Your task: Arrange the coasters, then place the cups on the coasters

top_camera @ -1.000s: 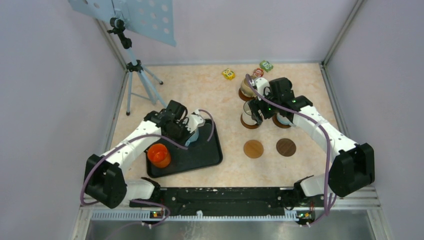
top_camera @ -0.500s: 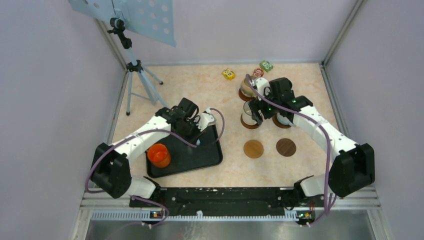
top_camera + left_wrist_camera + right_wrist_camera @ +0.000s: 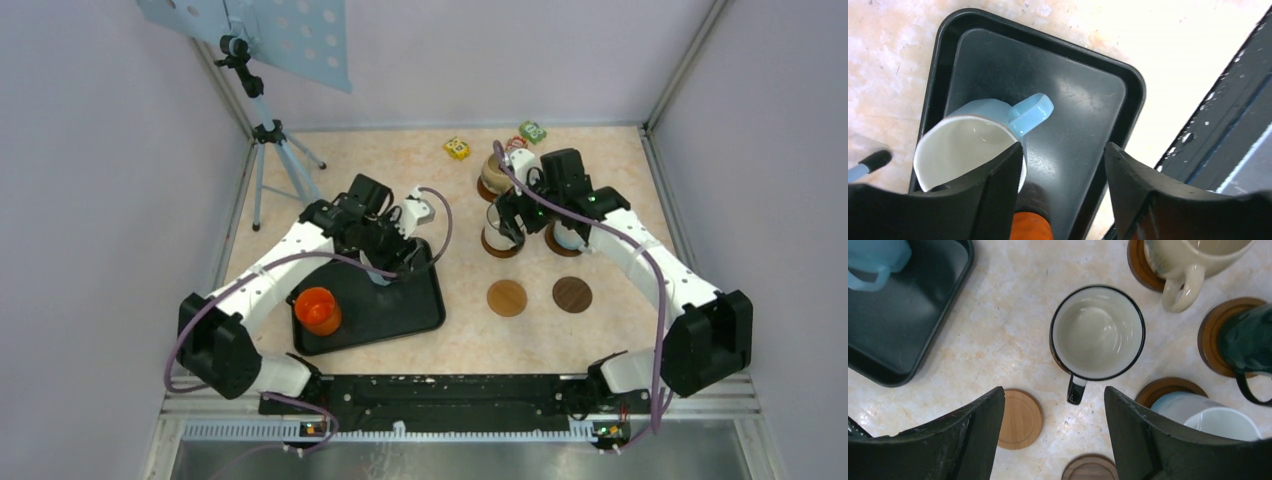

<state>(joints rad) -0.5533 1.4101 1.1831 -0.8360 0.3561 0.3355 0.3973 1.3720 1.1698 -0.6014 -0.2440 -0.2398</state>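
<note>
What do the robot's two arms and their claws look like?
The left arm and right arm are white tubes joined by chunky black joint housings, which are biggest at the elbows. A thin purple cable loops loosely along each arm. The left claw and right claw are matte black, each with two broad, wedge-shaped fingers.

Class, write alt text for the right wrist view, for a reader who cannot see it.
The open right hand hovers above a dark-rimmed white mug. Three more mugs sit on coasters to its right, two bare coasters lie nearer the hand, and a black tray holding a light-blue mug is upper left.
</note>
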